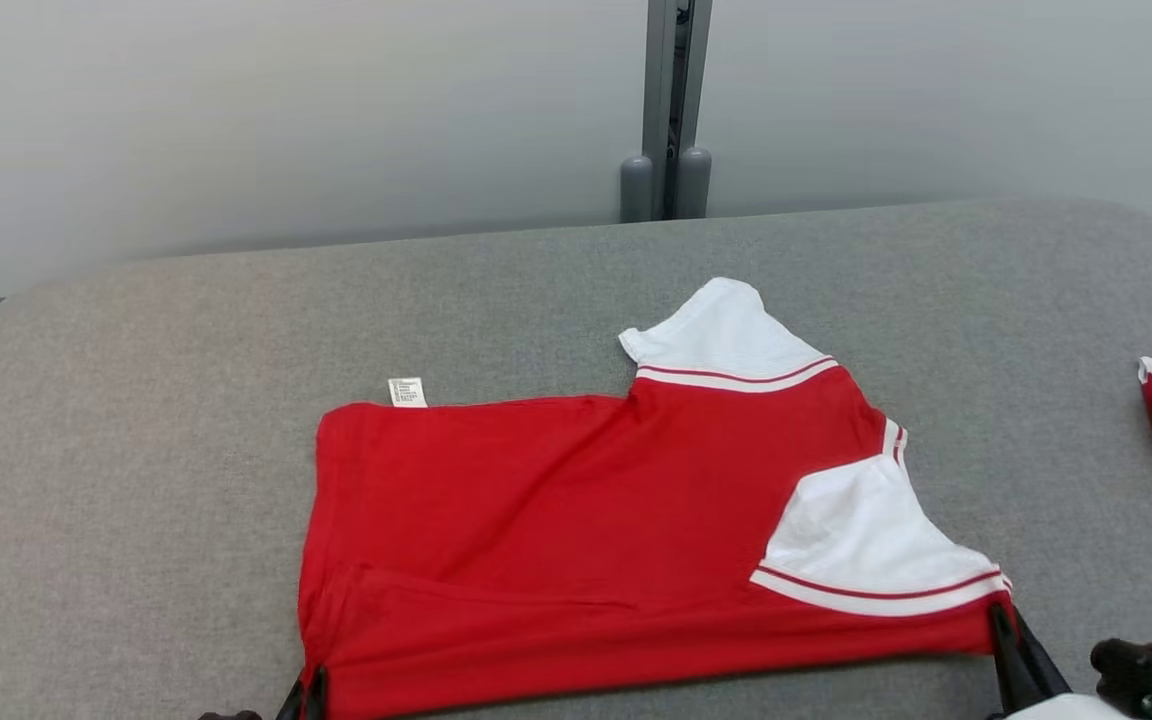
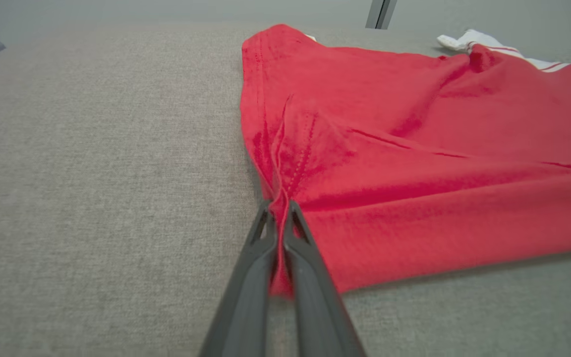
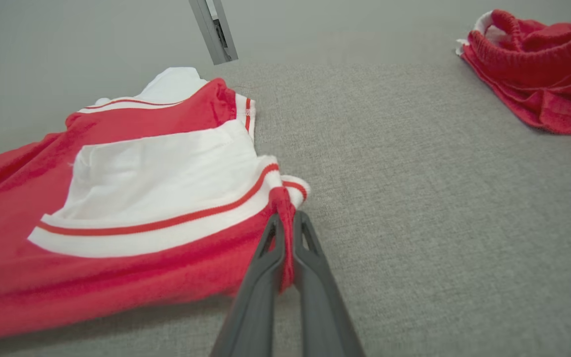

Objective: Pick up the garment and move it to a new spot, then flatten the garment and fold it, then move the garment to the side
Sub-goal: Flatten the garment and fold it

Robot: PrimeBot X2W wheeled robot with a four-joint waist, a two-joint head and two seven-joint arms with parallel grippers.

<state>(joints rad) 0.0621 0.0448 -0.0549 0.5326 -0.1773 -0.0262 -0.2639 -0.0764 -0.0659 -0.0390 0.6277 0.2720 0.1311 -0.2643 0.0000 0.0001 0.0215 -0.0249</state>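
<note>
Head view: a red jersey shirt (image 1: 576,520) with white, red-striped sleeves lies folded flat near the front of the grey fabric table (image 1: 136,450). Left wrist view: the left gripper (image 2: 280,210) is pressed together, pinching the shirt's red hem corner. Right wrist view: the right gripper (image 3: 288,220) pinches the corner beside the sleeve.

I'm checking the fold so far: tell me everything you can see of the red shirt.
The red shirt is soft knit with white sleeves edged by red-striped bands, and a small white label at its far-left edge. It lies mostly flat on the grey table, lightly creased. The left gripper is shut on its near-left corner, the right gripper on the near-right corner.
</note>
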